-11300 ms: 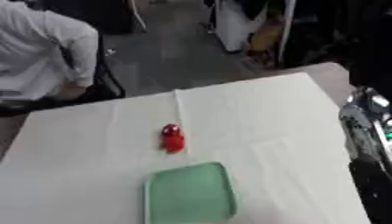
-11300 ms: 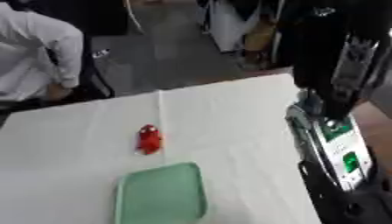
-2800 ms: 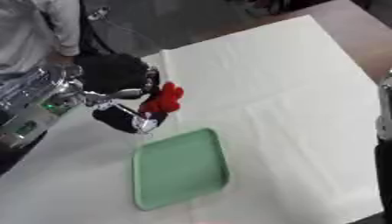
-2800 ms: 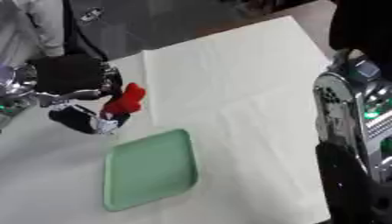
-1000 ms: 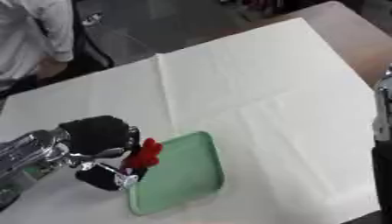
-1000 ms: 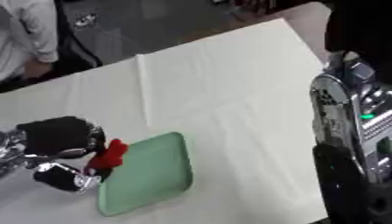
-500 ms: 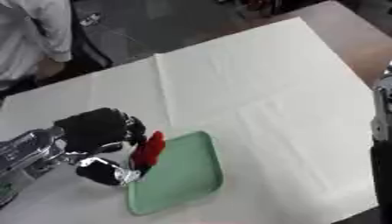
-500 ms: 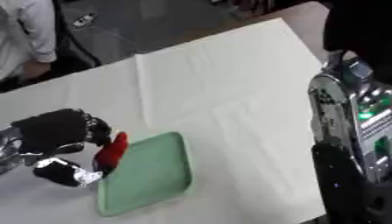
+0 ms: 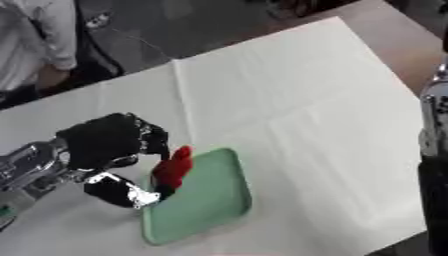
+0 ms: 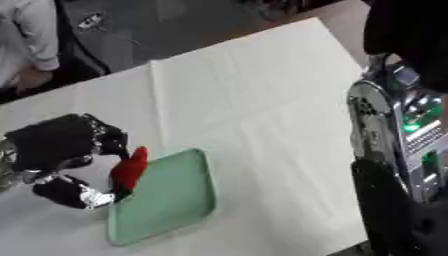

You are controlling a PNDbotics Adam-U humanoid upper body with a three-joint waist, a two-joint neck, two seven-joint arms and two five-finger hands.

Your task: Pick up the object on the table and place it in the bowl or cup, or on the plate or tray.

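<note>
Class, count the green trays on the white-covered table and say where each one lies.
1. A single flat green plastic tray lies on the near left part of the table, beside the robot's left hand, which holds a red object at its edge.

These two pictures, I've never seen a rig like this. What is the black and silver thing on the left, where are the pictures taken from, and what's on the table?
Both pictures come from one stereo camera in a humanoid robot's head, looking down at its work: the left eye view and the right eye view, same moment. The black and silver thing is the robot's left hand, its fingers and thumb curled round a small red object. It holds that object at the left edge of a green tray, which lies on a table covered with a white cloth. The tall dark and silver shape at the right of the right eye view is the robot's right arm; its hand is not in view.
</note>
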